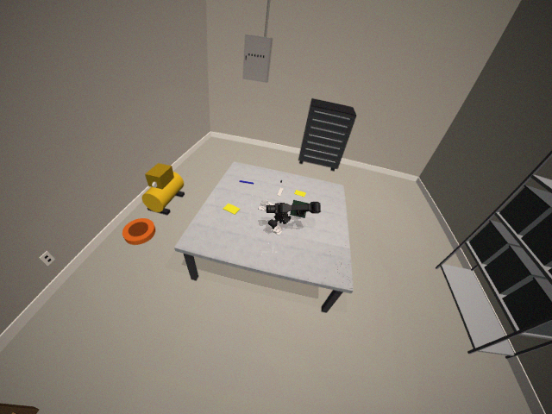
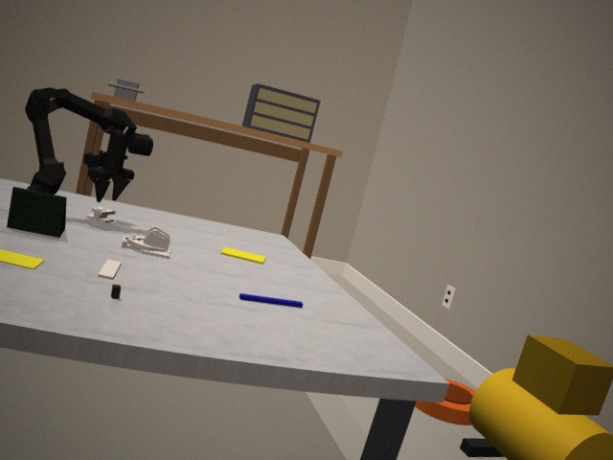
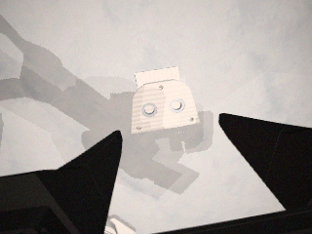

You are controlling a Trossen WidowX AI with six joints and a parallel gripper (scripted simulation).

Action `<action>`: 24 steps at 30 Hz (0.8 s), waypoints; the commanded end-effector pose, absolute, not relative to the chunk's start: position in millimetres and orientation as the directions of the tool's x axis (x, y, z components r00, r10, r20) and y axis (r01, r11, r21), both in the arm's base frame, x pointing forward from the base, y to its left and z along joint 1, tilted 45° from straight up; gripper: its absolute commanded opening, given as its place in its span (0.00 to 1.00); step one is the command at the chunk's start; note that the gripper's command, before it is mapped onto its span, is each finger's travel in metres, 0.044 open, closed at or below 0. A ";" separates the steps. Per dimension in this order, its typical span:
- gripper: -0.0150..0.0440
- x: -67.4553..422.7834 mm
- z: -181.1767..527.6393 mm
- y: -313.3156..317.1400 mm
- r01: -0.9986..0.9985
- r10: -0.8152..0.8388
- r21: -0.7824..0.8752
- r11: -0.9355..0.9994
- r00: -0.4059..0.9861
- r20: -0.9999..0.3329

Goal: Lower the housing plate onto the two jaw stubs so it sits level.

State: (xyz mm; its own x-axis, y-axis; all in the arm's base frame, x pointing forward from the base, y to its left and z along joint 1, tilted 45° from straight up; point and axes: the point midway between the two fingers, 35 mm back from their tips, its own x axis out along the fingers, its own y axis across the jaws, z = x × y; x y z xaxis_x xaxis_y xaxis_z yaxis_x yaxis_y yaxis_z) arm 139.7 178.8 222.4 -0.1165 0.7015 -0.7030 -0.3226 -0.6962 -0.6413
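The pale housing plate (image 3: 163, 118) (image 2: 102, 214) (image 1: 277, 230), with two ringed round holes, small screws and a tab at one end, stands slightly raised on the table. What holds it up is hard to make out. My gripper (image 2: 106, 199) (image 3: 170, 126) is open and empty, fingers pointing down above the plate. In the wrist view the plate shows beyond and between the fingertips. A separate white assembly (image 2: 147, 243), with a flat base and an upright curved ribbed part, sits on the table apart from the plate. Its jaws and stubs are too small to tell apart.
On the table (image 2: 197, 297) (image 1: 222, 241) are a dark green block (image 2: 36, 212), yellow pads (image 2: 242, 255) (image 1: 231, 209) (image 1: 299, 193), a white tile (image 2: 109, 268), a small black piece (image 2: 115, 291) and a blue stick (image 2: 270, 300). The green block stands by the arm's base.
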 end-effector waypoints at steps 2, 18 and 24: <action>1.00 138.6 216.7 182.7 -0.326 0.699 -0.637 -0.698 -0.117 -0.705; 1.00 136.5 202.7 196.7 -0.326 0.699 -0.638 -0.698 -0.117 -0.705; 1.00 135.4 196.1 203.4 -0.326 0.700 -0.638 -0.697 -0.117 -0.705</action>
